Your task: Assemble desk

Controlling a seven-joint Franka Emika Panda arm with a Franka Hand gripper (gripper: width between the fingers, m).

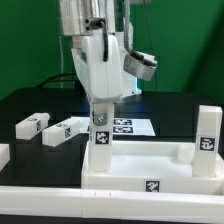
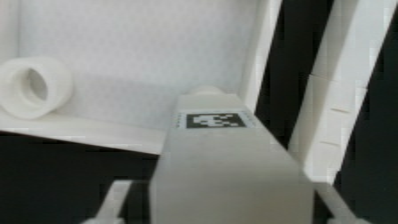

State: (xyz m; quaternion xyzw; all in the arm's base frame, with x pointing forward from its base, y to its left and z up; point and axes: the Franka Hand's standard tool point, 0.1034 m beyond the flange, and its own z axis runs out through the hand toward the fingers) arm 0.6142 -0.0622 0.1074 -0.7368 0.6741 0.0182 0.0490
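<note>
The white desk top (image 1: 140, 162) lies near the front of the black table, with one leg (image 1: 207, 135) standing at the corner on the exterior view's right. My gripper (image 1: 100, 106) is shut on a second leg (image 1: 100, 136). It holds that leg upright at the top's near corner on the exterior view's left. In the wrist view this leg (image 2: 222, 150) runs away from the gripper (image 2: 226, 200), its tag facing the camera. A finger (image 2: 116, 200) shows on each side of it. The desk top (image 2: 143, 90) has a round socket (image 2: 32, 85).
Two loose legs (image 1: 32, 124) (image 1: 65, 130) lie on the table at the exterior view's left, and another white part (image 1: 3, 155) is cut off by that edge. The marker board (image 1: 128, 126) lies behind the desk top.
</note>
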